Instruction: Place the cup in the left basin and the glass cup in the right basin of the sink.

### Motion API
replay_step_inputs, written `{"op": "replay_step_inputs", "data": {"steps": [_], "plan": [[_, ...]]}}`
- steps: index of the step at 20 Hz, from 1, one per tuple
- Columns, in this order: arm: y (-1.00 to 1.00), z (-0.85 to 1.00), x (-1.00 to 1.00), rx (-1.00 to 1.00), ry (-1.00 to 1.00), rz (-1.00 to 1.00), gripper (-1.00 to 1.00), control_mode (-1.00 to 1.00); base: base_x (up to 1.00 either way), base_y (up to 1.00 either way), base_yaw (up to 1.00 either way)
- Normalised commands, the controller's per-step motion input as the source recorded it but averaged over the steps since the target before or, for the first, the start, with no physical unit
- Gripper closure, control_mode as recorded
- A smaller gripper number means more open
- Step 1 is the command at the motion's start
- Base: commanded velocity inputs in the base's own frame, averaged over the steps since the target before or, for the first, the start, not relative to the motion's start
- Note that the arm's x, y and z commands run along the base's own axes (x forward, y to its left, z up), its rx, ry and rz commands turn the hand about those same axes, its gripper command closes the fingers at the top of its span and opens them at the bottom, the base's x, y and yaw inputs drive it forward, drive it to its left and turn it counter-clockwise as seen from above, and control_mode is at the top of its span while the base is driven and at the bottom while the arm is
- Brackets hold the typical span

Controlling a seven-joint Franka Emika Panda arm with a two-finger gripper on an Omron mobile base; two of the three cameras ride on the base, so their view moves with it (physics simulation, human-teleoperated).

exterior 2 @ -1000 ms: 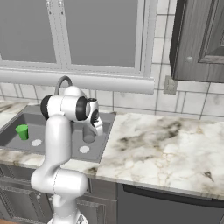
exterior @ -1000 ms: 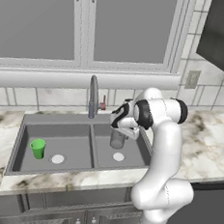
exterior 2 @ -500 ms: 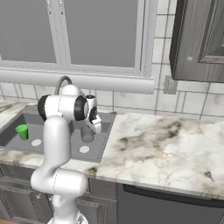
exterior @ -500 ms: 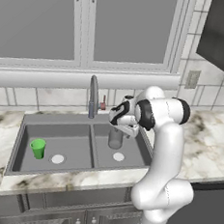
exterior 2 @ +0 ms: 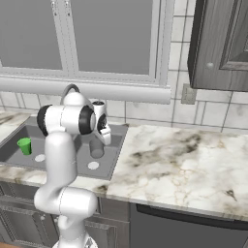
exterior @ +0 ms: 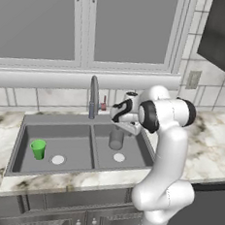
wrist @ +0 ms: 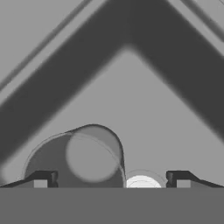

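The green cup stands upright in the left basin of the sink, left of its drain. In the right basin, the grey glass cup stands upright near the back wall. My gripper hangs just above it, open. In the hand view the gripper has its fingertips spread wide. There the glass cup sits left of centre between them, with a light drain beside it.
A tall grey faucet rises behind the divider, with a small red item beside it. Marble counter stretches to the right of the sink. Windows run along the back wall and a dark cabinet hangs at upper right.
The jaws have spread apart and let go of the glass cup, which stays standing in the right basin. The arm has barely moved.
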Motion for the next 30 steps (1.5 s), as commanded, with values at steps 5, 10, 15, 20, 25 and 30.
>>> {"op": "replay_step_inputs", "data": {"steps": [5, 10, 15, 20, 25, 30], "plan": [[0.00, 0.28, -0.22, 0.00, 0.00, -0.01, -1.00, -1.00, 0.00, 0.00, 0.00], [-0.02, 0.28, -0.32, 0.00, 0.00, -0.01, -1.00, -1.00, 0.00, 0.00, 0.00], [0.00, 0.28, -0.41, 0.00, 0.00, -0.05, -1.00, -1.00, 0.00, 0.00, 0.00], [0.00, 0.35, -0.36, 0.00, 0.07, -0.01, -1.00, -1.00, 0.00, 0.00, 0.00], [0.00, 0.37, -0.42, 0.00, 0.05, 0.00, -1.00, -1.00, 0.00, 0.00, 0.00], [0.00, 0.36, -0.46, 0.00, 0.01, 0.00, -1.00, -1.00, 0.00, 0.00, 0.00]]}}
